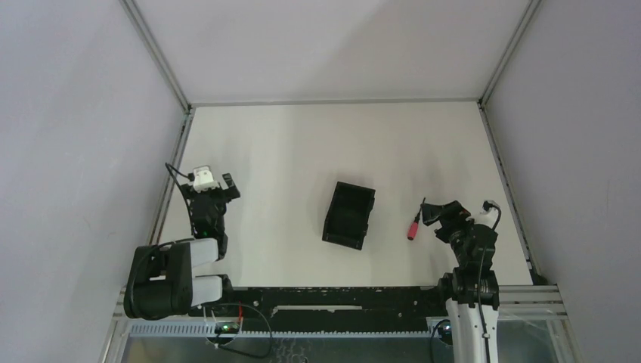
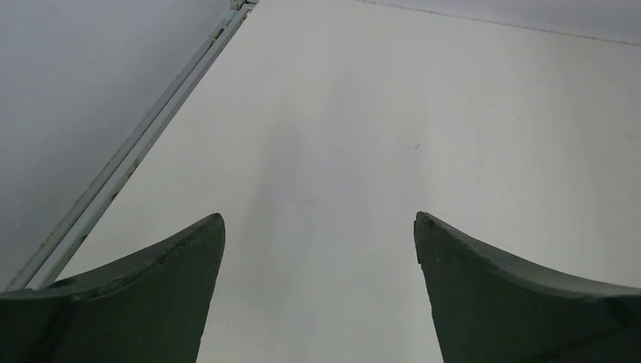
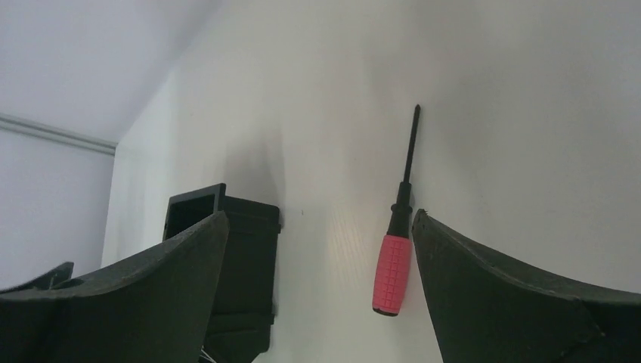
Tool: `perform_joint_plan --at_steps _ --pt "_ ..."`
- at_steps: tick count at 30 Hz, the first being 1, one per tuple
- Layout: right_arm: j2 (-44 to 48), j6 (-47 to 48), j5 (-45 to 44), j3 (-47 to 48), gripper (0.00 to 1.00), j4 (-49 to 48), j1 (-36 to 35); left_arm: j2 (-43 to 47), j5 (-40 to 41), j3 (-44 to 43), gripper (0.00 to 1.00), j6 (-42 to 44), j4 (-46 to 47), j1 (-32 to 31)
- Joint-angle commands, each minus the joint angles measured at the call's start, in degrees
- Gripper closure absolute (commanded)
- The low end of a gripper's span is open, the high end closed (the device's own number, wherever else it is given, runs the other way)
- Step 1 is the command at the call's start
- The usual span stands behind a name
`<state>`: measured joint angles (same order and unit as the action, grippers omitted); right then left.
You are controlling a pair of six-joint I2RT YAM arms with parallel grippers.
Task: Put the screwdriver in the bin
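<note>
Screwdriver (image 3: 393,253) lies flat right of the bin (image 1: 345,240), near the wide-open right hand (image 3: 319,216); left hand (image 2: 320,219) open too.

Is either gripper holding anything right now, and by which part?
Nothing. Both the left gripper and right gripper are open; the screwdriver lies free on the table.

- Tabletop (image 1: 302,144): white, matte, fills the middle of the top view; a few faint scuffs.
- Back wall (image 1: 332,45) at 12 o'clock: plain pale grey panel, meeting the table along a thin metal strip (image 1: 332,101).
- Left wall (image 1: 68,151) at 9 o'clock and right wall (image 1: 582,151) at 3 o'clock: the same grey panels.
- Aluminium frame posts run up the far corners, at 11 o'clock (image 1: 155,53) and 1 o'clock (image 1: 510,49).
- Black rail (image 1: 340,296) along the near table edge at 6 o'clock; slotted duct (image 1: 340,327) just below it.
- Light soft and even; shadows faint.
</note>
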<state>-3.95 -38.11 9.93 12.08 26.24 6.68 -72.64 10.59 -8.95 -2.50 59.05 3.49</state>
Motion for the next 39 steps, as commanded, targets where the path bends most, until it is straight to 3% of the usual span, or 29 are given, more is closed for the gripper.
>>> perform_joint_plan --at_steps 1,4,9,12,17,22,27,34,39 --pt "0.4 -3.8 -2.9 0.3 0.00 0.2 0.2 0.5 0.4 -2.0 0.00 0.9 1.8 -0.3" --pt "-0.2 -5.0 -2.4 1.8 0.00 -0.9 0.2 0.5 0.4 -2.1 0.00 0.9 1.8 -0.3" --pt "-2.6 -0.9 10.6 5.9 0.00 -13.0 0.2 0.5 0.4 -2.1 0.00 0.9 1.8 -0.3" --pt "-9.9 0.5 11.2 12.7 0.05 -15.6 0.1 0.5 0.4 -2.0 0.00 0.9 1.8 -0.2" --pt "-32.0 9.0 9.4 34.9 0.14 -0.8 -1.9 0.5 0.5 -2.1 0.00 0.9 1.8 -0.2" --pt "-54.2 15.2 -15.3 53.1 0.11 22.1 -11.0 0.5 0.4 -2.0 0.00 0.9 1.8 -0.3" --pt "-68.8 14.0 -17.9 51.5 0.13 27.9 -13.0 0.5 0.4 -2.1 0.00 0.9 1.8 -0.2" --pt "-79.5 13.0 -13.8 38.6 0.22 18.2 -14.4 0.5 0.5 -2.0 0.00 0.9 1.8 -0.3" --pt "-86.3 13.2 -12.1 37.1 0.35 14.9 -15.4 0.5 0.4 -2.1 0.00 1.0 1.8 -0.2"
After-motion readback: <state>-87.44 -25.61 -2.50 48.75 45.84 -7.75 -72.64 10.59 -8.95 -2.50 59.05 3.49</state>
